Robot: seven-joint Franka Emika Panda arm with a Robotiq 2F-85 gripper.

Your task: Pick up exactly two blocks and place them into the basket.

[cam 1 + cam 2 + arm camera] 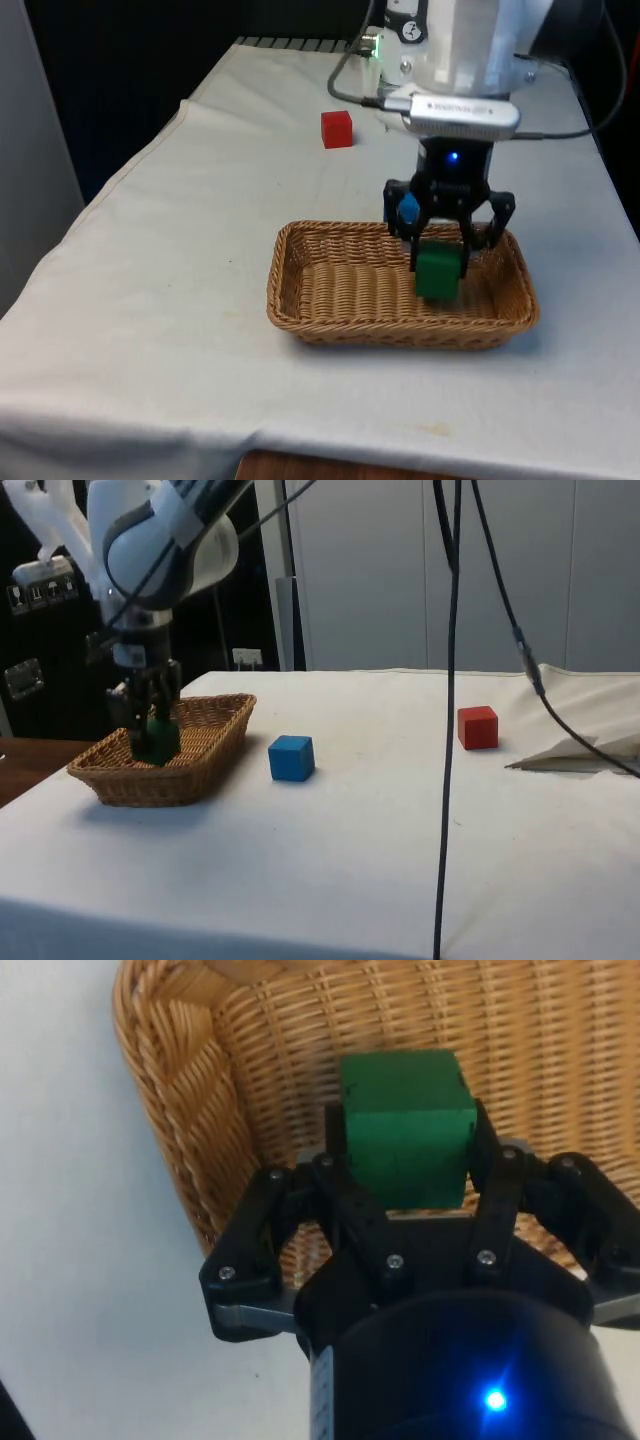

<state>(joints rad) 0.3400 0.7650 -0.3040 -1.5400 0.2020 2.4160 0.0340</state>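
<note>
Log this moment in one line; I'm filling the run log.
gripper: shut on green cube block | over woven wicker basket | outside: blue cube, red cube

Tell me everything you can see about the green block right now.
The green block is a plain cube of matte, solid-coloured material, unmarked, with slightly rounded edges. It sits upright between the fingers of the gripper, which is shut on two opposite sides. It is inside the wicker basket, towards the end at the front view's right, low over the woven floor; whether its underside touches the floor cannot be told. Nothing else touches it.
</note>
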